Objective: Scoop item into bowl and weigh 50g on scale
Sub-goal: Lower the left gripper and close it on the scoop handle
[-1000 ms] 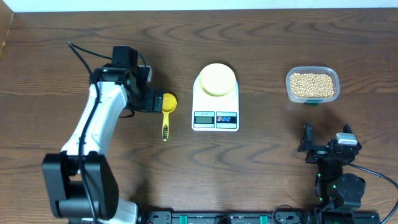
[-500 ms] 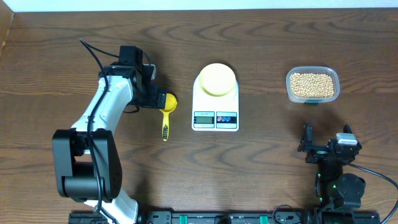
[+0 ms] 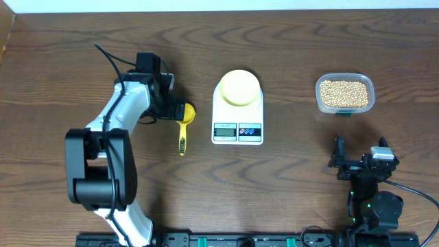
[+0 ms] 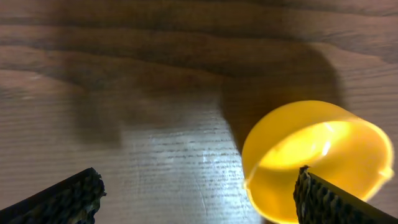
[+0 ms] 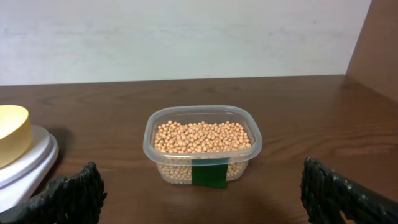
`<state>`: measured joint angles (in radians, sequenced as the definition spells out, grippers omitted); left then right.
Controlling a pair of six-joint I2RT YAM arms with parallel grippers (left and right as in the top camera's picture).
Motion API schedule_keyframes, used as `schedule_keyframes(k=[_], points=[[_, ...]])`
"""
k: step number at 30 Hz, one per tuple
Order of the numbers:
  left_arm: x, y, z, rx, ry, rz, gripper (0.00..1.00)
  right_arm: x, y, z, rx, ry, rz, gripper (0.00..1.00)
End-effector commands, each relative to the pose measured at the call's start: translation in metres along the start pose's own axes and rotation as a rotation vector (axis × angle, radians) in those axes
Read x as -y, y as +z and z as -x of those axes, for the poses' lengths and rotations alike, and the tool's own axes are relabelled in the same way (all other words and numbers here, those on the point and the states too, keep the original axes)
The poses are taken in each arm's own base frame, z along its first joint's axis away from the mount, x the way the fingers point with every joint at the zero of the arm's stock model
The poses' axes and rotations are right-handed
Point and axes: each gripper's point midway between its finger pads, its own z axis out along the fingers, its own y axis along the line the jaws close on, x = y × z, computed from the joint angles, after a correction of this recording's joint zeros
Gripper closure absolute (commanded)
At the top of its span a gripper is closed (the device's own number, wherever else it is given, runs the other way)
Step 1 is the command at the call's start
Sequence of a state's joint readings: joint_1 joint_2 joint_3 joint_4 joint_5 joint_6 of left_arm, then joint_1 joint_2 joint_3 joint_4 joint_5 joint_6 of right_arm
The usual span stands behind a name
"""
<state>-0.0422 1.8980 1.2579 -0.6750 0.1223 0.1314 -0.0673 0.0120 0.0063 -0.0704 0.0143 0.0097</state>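
My left arm stretches far-left, left hand [image 3: 177, 110] released at the yellow scoop [image 3: 183, 123]'s cup. My right arm sits folded near-right, right hand [image 3: 357, 163] released.

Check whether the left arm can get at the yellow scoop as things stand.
Probably yes: the left gripper is open right beside the scoop, and nothing stands between them.
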Motion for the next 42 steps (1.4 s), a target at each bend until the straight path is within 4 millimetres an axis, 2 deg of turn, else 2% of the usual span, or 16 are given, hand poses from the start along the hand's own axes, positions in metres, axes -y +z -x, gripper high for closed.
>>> schedule_keyframes(k=[1,13,20,24,42], points=[[0.001,0.004,0.006,0.007,0.011,-0.001,0.0,0.001,0.0,0.0,0.0,-0.014,-0.002,0.01],[0.0,0.005,0.02,0.061,0.022,0.003,0.0,0.001,0.0,0.0,0.0,-0.014,-0.002,0.01],[0.0,0.007,0.019,0.056,0.025,0.002,0.0,0.001,0.0,0.0,0.0,-0.014,-0.002,0.01],[-0.001,0.016,0.013,0.027,0.023,0.0,0.0,0.001,0.0,0.0,0.0,-0.014,-0.002,0.01],[-0.001,0.018,0.008,0.01,0.022,0.002,0.0,0.001,0.0,0.0,0.0,-0.014,-0.002,0.01]])
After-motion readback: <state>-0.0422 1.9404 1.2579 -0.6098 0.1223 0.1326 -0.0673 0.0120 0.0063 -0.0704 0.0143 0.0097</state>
